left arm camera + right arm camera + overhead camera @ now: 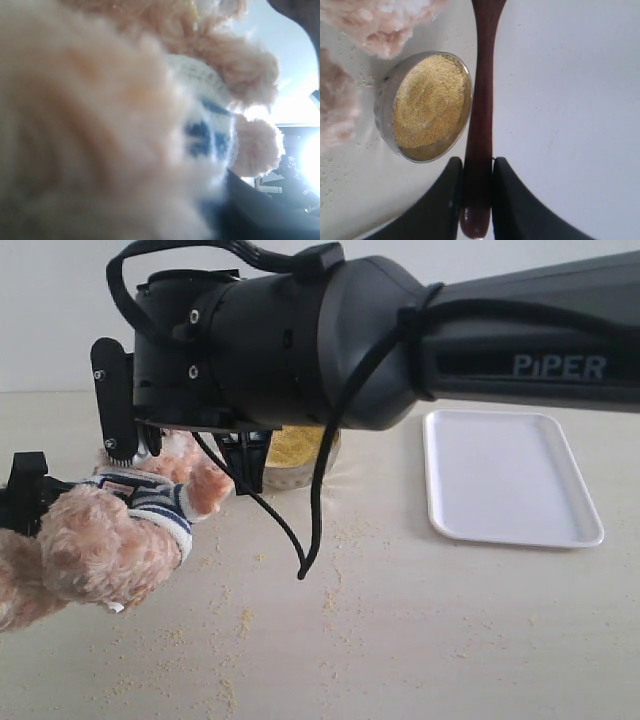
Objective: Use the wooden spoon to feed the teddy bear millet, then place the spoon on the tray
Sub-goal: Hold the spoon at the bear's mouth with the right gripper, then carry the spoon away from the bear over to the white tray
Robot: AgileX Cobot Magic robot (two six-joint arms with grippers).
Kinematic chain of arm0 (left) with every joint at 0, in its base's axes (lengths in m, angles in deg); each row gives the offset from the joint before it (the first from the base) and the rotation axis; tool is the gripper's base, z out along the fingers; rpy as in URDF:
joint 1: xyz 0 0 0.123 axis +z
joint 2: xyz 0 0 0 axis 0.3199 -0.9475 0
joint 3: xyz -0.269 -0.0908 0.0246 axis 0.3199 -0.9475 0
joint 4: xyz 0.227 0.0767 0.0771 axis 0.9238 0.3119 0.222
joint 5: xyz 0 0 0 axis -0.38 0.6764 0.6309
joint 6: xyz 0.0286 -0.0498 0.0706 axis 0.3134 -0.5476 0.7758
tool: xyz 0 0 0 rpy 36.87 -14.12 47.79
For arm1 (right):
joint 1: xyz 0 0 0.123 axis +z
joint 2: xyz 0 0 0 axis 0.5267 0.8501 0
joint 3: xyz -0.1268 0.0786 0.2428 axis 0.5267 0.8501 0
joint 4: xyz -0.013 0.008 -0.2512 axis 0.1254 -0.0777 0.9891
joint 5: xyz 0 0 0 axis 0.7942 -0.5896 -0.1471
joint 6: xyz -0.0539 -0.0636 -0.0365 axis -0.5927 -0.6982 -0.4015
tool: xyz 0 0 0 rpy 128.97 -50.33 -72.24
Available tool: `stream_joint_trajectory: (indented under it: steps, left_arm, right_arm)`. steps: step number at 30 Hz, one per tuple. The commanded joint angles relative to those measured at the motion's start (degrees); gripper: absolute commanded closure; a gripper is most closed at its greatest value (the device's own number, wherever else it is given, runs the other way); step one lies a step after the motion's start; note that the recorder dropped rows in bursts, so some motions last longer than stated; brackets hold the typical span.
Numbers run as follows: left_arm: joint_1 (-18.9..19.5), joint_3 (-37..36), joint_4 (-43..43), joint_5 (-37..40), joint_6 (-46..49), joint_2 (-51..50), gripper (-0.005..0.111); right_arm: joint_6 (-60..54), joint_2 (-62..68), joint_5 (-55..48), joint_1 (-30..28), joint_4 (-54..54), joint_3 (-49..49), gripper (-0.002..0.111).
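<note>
The teddy bear [110,530] lies tilted at the left, striped shirt showing, and its fur fills the left wrist view [100,125]. My left gripper [22,495] presses into it at the far left edge; its jaws are buried in fur. Reaching across from the right, my right gripper [476,162] is shut on the handle of the wooden spoon [482,100]. The spoon's bowl end runs out of the right wrist view, and the arm hides the spoon in the exterior view. Millet [427,102] is heaped in a metal bowl [385,95] beside the bear's fur [380,25]. The white tray [510,475] lies empty at the right.
The big black right arm [400,340] spans the upper exterior view, with a cable [310,530] dangling under it. It half hides the millet bowl [295,455]. Loose millet specks [240,625] are scattered over the table in front.
</note>
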Motion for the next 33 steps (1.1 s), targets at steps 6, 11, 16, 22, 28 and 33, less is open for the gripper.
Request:
stream_joint_trajectory:
  steps: [6,11,16,22,28,33]
  left_arm:
    - [0.0,0.5,-1.1,2.1,0.4,0.2,0.102]
    - [0.0,0.5,-1.1,2.2,0.4,0.2,0.102]
    - [0.0,0.5,-1.1,2.6,0.4,0.2,0.102]
    - [0.0,0.8,-1.1,3.5,0.4,0.2,0.102]
    - [0.0,1.0,-1.1,3.5,0.4,0.2,0.102]
    - [0.0,1.1,-1.1,3.5,0.4,0.2,0.102]
  right_arm:
    - [1.5,-0.3,-0.7,2.9,3.9,0.1,0.109]
    - [1.5,-0.3,-3.1,2.9,3.8,0.1,0.109]
    - [-1.1,-0.3,-5.3,2.9,0.0,0.1,0.109]
    - [1.0,-0.3,-7.5,2.9,-2.9,0.1,0.109]
    - [3.8,-0.3,-10.6,2.8,-2.9,0.1,0.109]
    - [8.2,-0.5,-8.4,2.0,-3.4,0.1,0.109]
